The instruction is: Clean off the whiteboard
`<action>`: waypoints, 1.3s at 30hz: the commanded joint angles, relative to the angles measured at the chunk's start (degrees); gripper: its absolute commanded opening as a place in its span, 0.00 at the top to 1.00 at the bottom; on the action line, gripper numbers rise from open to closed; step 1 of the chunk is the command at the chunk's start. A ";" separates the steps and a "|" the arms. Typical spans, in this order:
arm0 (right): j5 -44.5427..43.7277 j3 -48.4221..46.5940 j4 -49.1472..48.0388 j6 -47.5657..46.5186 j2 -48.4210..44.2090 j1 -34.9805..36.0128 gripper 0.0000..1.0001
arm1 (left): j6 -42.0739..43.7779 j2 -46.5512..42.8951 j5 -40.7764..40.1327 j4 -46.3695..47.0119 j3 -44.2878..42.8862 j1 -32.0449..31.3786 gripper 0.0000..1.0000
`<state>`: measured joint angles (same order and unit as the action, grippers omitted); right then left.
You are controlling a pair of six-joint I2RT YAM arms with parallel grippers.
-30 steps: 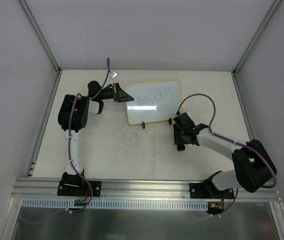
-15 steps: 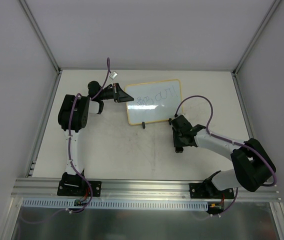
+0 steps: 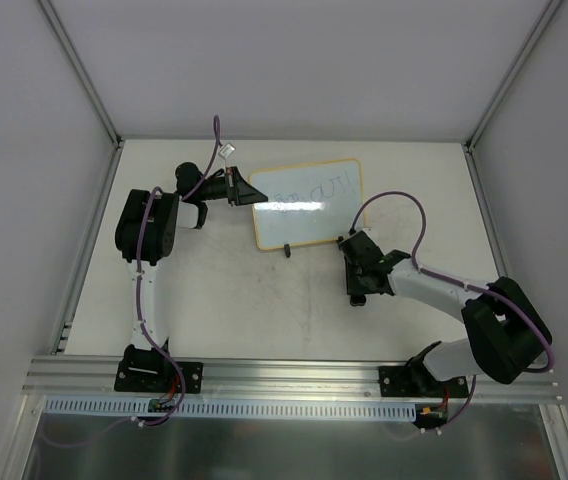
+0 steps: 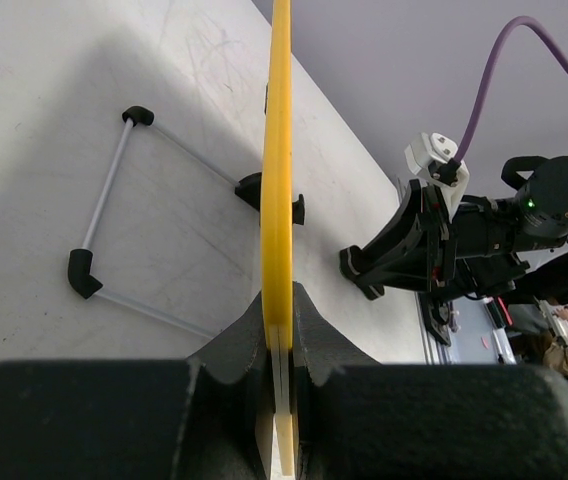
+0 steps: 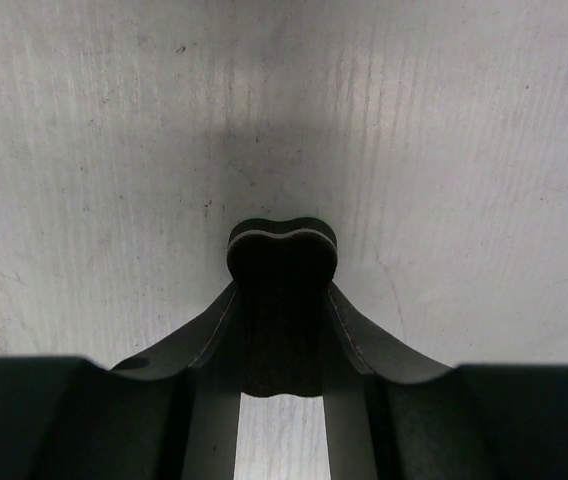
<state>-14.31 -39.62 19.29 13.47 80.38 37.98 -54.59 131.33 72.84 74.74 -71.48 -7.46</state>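
Observation:
The whiteboard (image 3: 309, 205) has a pale yellow frame and stands tilted at the back middle of the table. Dark scribbles show on its right half and glare covers its left. My left gripper (image 3: 245, 188) is shut on the board's left edge. In the left wrist view the frame edge (image 4: 277, 150) runs up from between my left gripper's (image 4: 278, 312) fingers. My right gripper (image 3: 357, 290) points down at the table just in front of the board's right foot, shut on a small black eraser (image 5: 282, 250). The eraser sits just above the bare table in the right wrist view.
The board's stand of white rods with black corners (image 4: 104, 205) rests on the table behind it. Two black feet (image 3: 287, 250) sit at its lower edge. White walls enclose the table (image 3: 224, 300), with an aluminium rail (image 3: 294, 375) at the front.
My right gripper has shifted a little left and away from the board with the eraser. The glare on the board has changed, so the board has tilted slightly in my left gripper.

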 commanded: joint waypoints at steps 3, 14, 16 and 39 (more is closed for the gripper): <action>-0.55 -2.56 2.16 -0.46 -1.89 1.14 0.87 | 6.16 -1.60 1.61 9.02 1.08 -0.97 1.00; 1.74 -27.69 1.72 -8.64 6.71 1.14 0.90 | 6.34 -1.86 1.52 9.28 1.35 -0.97 1.00; 1.91 -32.61 0.23 -10.74 10.84 1.22 0.90 | 6.34 -1.86 1.52 9.28 1.44 -0.97 1.00; 2.18 -64.27 -2.94 -21.03 37.65 3.86 0.99 | 6.33 -1.78 1.52 9.55 1.52 -0.97 1.00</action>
<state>-10.50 -101.10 17.76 -5.28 116.95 41.21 -54.22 131.09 72.71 74.76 -71.18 -7.53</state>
